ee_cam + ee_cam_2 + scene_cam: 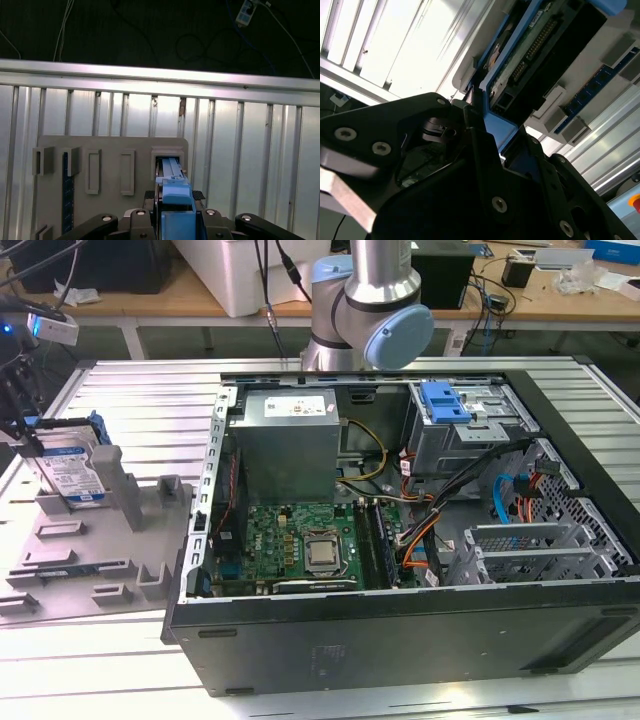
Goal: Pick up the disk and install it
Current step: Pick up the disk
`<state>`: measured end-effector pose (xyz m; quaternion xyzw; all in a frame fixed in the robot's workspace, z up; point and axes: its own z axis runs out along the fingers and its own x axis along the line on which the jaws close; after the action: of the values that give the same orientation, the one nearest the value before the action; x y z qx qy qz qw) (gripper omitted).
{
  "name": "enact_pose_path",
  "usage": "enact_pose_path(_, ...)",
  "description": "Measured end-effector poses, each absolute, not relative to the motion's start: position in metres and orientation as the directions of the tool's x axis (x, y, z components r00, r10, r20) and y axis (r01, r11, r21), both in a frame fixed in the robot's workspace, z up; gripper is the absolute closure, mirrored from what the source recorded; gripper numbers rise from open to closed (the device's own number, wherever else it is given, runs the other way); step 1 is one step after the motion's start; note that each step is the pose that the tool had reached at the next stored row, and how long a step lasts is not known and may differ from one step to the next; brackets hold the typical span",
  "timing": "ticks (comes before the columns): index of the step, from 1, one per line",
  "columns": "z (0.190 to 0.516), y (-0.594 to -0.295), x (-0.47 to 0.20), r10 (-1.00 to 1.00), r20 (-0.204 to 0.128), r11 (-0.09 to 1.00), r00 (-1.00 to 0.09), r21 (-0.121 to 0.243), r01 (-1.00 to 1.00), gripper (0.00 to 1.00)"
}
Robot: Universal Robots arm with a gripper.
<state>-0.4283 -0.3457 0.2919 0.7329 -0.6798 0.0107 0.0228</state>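
Disk (pixel 72 468) stands upright in grey fixture (pixel 110 545) at exterior view's left, w/ gripper (pixel 28 432) clamped on its blue-framed top edge. Open PC case (pixel 400 640) sits just beside fixture; arm base (pixel 365 310) behind case.

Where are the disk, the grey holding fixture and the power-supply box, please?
disk (pixel 78 478): exterior view, on its white-and-blue label.
grey holding fixture (pixel 110 545): exterior view, on its bare base plate.
power-supply box (pixel 290 455): exterior view, on its grey side panel.
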Motion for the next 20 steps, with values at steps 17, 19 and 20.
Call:
enact_pose_path(17, 0.306, -0.346, -0.428, -0.996, 0.047, -0.074, 0.075, 0.019, -0.997, 0.63)
enact_pose_path(19, 0.308, -0.346, -0.428, -0.996, 0.047, -0.074, 0.075, 0.019, -0.997, 0.63)
enact_pose_path(20, 0.310, -0.346, -0.428, -0.996, 0.047, -0.074, 0.075, 0.019, -0.997, 0.63)
